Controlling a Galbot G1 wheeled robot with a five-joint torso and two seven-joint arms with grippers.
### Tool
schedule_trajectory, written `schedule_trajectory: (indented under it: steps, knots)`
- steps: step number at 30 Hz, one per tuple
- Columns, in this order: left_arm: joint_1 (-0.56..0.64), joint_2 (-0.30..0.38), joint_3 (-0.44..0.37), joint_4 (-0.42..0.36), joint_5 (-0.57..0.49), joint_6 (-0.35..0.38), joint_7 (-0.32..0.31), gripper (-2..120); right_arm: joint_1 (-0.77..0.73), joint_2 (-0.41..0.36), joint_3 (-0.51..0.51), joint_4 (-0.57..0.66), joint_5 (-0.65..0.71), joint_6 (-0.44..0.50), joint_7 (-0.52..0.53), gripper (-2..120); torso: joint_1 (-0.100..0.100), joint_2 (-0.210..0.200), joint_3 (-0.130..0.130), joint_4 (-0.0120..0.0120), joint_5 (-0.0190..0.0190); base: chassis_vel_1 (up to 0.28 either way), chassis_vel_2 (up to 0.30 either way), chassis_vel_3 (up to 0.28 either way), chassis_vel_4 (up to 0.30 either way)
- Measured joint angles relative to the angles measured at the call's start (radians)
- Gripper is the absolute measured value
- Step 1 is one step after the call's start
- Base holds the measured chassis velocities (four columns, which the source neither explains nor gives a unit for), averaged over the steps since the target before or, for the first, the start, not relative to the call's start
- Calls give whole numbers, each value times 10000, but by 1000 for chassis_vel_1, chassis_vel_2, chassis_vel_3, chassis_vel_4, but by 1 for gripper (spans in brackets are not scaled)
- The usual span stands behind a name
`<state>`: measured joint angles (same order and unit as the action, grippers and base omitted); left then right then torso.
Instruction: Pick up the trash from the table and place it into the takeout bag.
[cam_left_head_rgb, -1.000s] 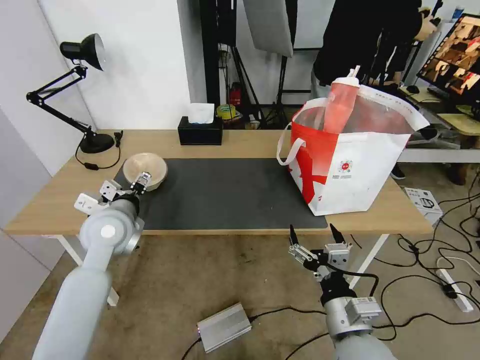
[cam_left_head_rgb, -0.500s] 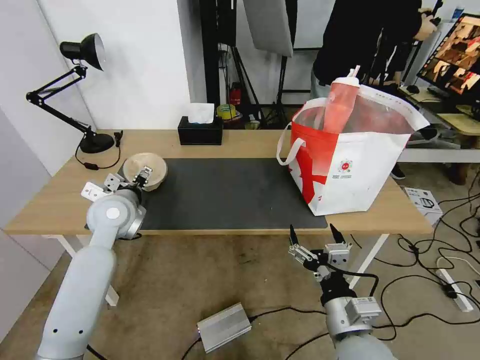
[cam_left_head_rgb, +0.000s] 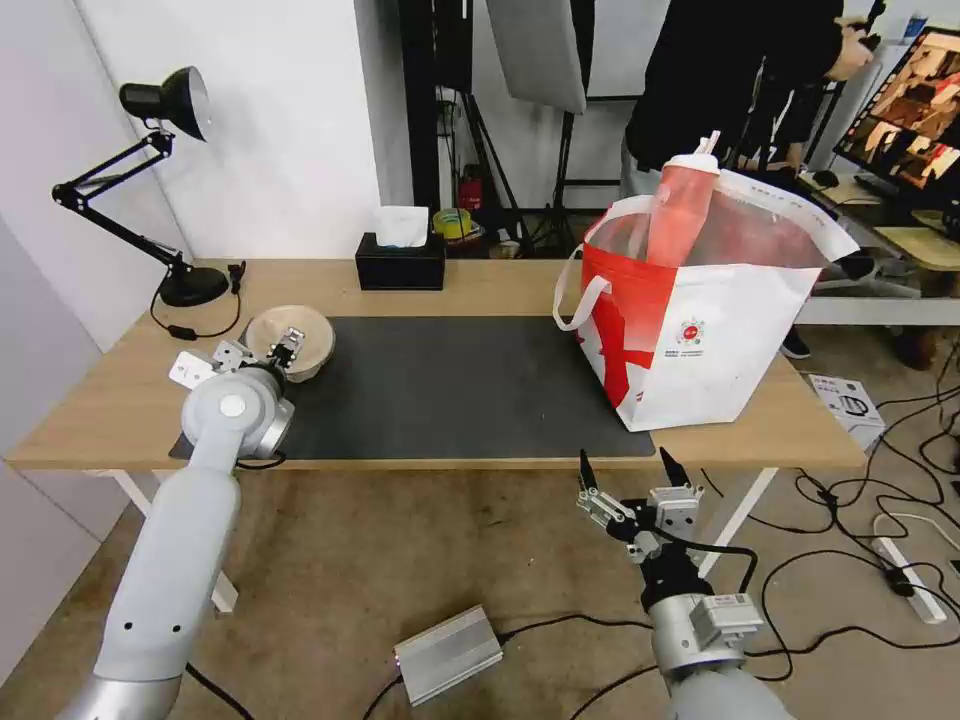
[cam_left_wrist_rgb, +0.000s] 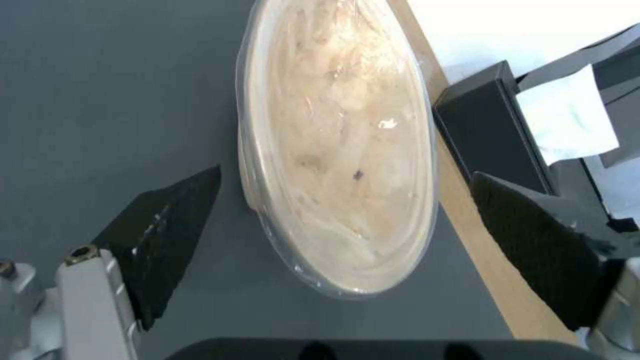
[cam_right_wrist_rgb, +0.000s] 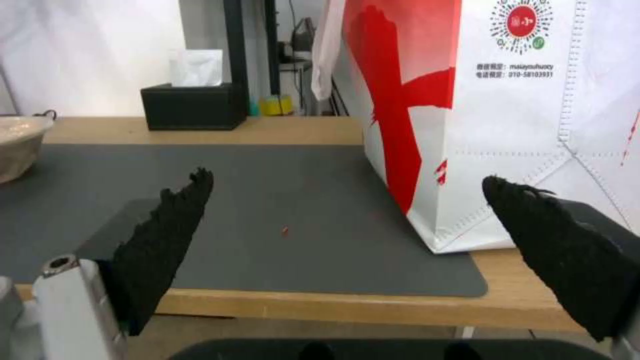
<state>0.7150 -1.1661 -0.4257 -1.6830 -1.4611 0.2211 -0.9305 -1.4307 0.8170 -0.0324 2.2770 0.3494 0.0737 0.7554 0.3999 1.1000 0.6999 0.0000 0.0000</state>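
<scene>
Key relation: the smaller beige pulp bowl (cam_left_head_rgb: 291, 341) lies at 12 o'clock from the left gripper (cam_left_head_rgb: 287, 352), straight ahead of it; the left wrist view sets the bowl's (cam_left_wrist_rgb: 340, 145) rim between the two black pads, one to each side, neither touching.
Left gripper: jaws spread wide, poised over the near rim of the bowl, holding nothing.
Bowl's place: on the far-left corner of the large dark grey rectangular mat (cam_left_head_rgb: 450, 385), at about 10 o'clock on the long light-wood table (cam_left_head_rgb: 100, 400).
Long axis: none to speak of, the bowl being round; it seems covered by a clear film, so I judge a pinch across the rim the likely grip.
Nearer arm: the left by far; the right gripper (cam_left_head_rgb: 630, 478) is held level in front of the table's front edge at 5 o'clock, jaws apart and empty.
Destination: the large boxy white takeout bag with a red panel (cam_left_head_rgb: 700, 330) stands at 3 o'clock from the bowl, well apart, across the mat.
Already bagged: a red paper cup with white lid and straw (cam_left_head_rgb: 685, 205) stands up out of the bag's mouth.
Writing: the right wrist view shows a small round logo (cam_right_wrist_rgb: 522, 24) ringed with coloured dots, a line of characters I cannot make out, then "010-58103931".
Bystander: a black tissue box (cam_left_head_rgb: 401, 262) at 12 o'clock on the table, unlabelled.
</scene>
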Motion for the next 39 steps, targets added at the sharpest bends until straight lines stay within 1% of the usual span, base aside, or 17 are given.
schedule_trajectory:
  steps: [3,6,19,23,28,33,36,39]
  knots:
    - [-83,-6,43,107,2,2,-8,100,0,0,0,0,0,0,0,100,1,0,0,1,-1,0,0,0,0]
    - [-306,-44,168,415,73,56,-26,100,0,-1,0,0,0,0,0,100,1,0,0,0,0,0,0,0,0]
    - [-731,-255,380,1060,115,121,-48,100,0,0,0,0,0,0,0,100,1,0,1,0,0,0,0,0,0]
    - [-782,-310,410,1173,150,135,-50,100,0,0,0,0,0,0,0,100,1,0,1,0,0,0,0,0,0]
    - [-847,-372,498,1301,413,450,-197,100,0,0,0,0,0,0,0,100,1,0,1,1,0,0,0,0,0]
    - [-888,-424,482,1326,412,639,-238,100,0,-1,0,0,0,0,-1,100,1,0,1,0,0,0,0,0,0]
    - [-922,-464,483,1351,412,636,-267,100,0,0,0,0,0,0,0,100,1,0,1,0,0,0,0,0,0]
    - [-971,-532,508,1401,419,554,-343,96,0,-1,0,0,0,0,0,100,1,0,1,0,0,0,0,0,0]
